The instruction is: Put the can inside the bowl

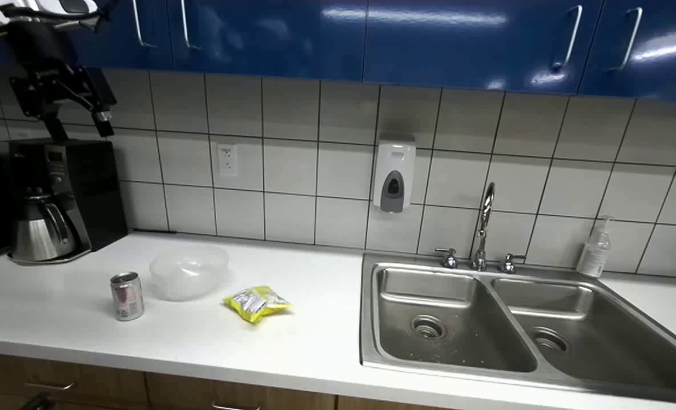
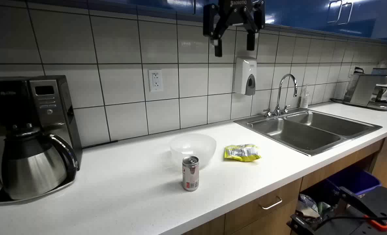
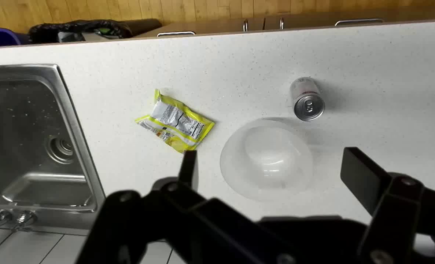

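The can (image 1: 127, 296) is small, silvery and upright on the white counter. It also shows in an exterior view (image 2: 190, 173) and in the wrist view (image 3: 306, 98). The translucent whitish bowl (image 1: 189, 274) sits beside the can, farther toward the tiled wall, and looks empty. It also shows in an exterior view (image 2: 193, 147) and in the wrist view (image 3: 266, 161). My gripper (image 1: 81, 136) is high above the counter, well above the bowl and can. It is open with nothing between its fingers, as seen in an exterior view (image 2: 234, 52) and in the wrist view (image 3: 272, 161).
A yellow-green snack packet (image 1: 257, 303) lies beside the bowl on the sink side. A double steel sink (image 1: 370, 319) is set in the counter. A coffee maker with a steel carafe (image 2: 33, 166) stands at the opposite end. Blue cabinets (image 1: 269, 34) hang above.
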### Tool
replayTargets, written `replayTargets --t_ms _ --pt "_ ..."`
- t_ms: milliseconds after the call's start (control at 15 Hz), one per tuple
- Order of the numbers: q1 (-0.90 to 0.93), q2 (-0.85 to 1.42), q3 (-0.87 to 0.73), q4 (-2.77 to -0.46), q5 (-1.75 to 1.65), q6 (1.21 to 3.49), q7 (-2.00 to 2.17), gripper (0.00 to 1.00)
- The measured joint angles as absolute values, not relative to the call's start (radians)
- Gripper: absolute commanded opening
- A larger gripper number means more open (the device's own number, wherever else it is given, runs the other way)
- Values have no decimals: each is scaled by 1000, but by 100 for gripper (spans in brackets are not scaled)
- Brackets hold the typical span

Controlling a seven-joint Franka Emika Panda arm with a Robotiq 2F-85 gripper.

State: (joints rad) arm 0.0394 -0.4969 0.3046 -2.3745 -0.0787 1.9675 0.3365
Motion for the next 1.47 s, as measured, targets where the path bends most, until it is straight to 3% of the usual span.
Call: replayTargets --t_ms 1467 --pt "52 -490 289 -2381 -78 1975 333 100"
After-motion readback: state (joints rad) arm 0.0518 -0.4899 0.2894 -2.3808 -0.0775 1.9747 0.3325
